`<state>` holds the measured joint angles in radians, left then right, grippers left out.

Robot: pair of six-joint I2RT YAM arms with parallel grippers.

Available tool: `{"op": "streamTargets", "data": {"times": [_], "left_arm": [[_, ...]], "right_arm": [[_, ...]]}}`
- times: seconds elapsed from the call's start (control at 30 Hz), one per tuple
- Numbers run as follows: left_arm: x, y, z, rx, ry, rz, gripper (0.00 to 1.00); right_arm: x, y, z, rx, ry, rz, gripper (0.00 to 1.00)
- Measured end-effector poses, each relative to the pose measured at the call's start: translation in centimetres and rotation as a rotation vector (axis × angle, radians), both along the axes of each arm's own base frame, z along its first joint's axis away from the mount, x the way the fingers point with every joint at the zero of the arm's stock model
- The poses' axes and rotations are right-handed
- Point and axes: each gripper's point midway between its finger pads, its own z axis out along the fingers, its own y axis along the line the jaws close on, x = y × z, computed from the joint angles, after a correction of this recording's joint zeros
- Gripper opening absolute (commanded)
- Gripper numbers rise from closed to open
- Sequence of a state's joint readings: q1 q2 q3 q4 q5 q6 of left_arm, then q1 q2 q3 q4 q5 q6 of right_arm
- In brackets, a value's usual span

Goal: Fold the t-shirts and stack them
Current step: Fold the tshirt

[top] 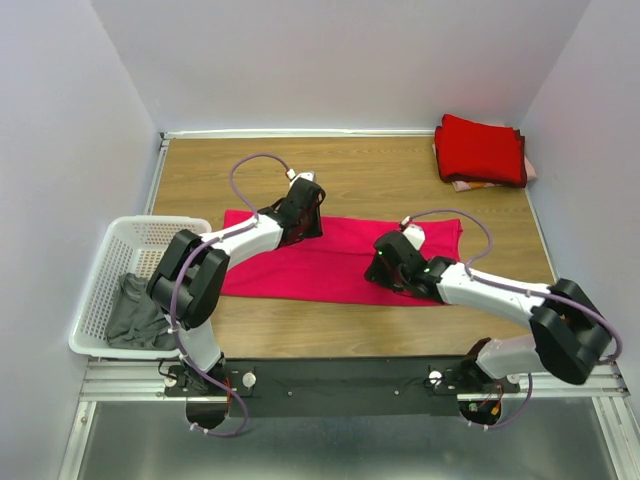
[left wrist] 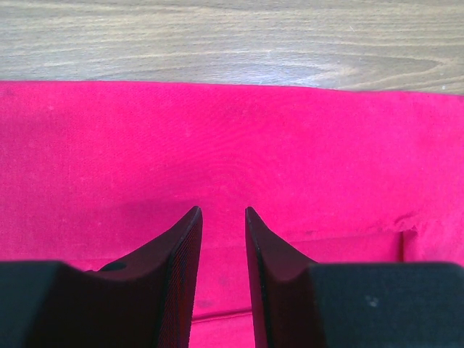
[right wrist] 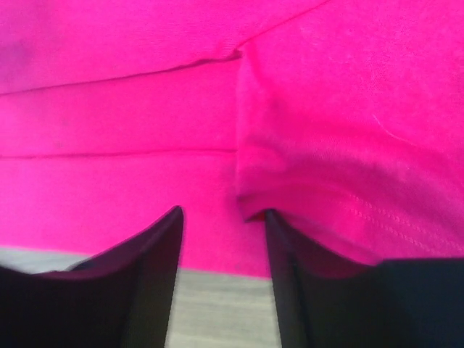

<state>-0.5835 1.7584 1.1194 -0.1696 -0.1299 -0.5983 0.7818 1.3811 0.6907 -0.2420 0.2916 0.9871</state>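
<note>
Top: pink t-shirt [top: 330, 272] lies flat mid-worktop [top: 380, 170], left pincer [top: 300, 215] at its far edge, right pincer [top: 385, 268] just right of its middle (red stack [top: 480, 150] in the far-right corner).
Left wrist: jaws narrowly parted over the cloth, gripping nothing.
Right wrist: jaws wider, empty, with a folded hem just beside one jaw.

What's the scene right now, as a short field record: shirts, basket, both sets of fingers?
pink shirt: laid flat across the table as a long strip
red stack: folded shirts, far right corner
basket: white, left edge, grey garment inside
left fingers: apart, empty, over the pink shirt's left half, near its far edge
right fingers: apart, empty, at the pink shirt's near edge, right half
</note>
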Motion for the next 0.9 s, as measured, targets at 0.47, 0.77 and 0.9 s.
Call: {"op": "streamTargets", "data": {"times": [0.47, 0.77, 0.9], "left_arm": [[-0.5, 3.4, 1.3, 0.023, -0.009, 0.116, 0.39], [-3.6, 6.9, -1.0, 0.083, 0.056, 0.2, 0.39], [-4.2, 7.3, -0.7, 0.07, 0.05, 0.216, 0.39]], "right_arm": [[-0.5, -3.5, 6.0, 0.018, -0.118, -0.068, 0.5], [3.2, -11.5, 2.2, -0.127, -0.008, -0.297, 0.5], [3.8, -14.0, 0.3, -0.169, 0.042, -0.347, 0.51]]}}
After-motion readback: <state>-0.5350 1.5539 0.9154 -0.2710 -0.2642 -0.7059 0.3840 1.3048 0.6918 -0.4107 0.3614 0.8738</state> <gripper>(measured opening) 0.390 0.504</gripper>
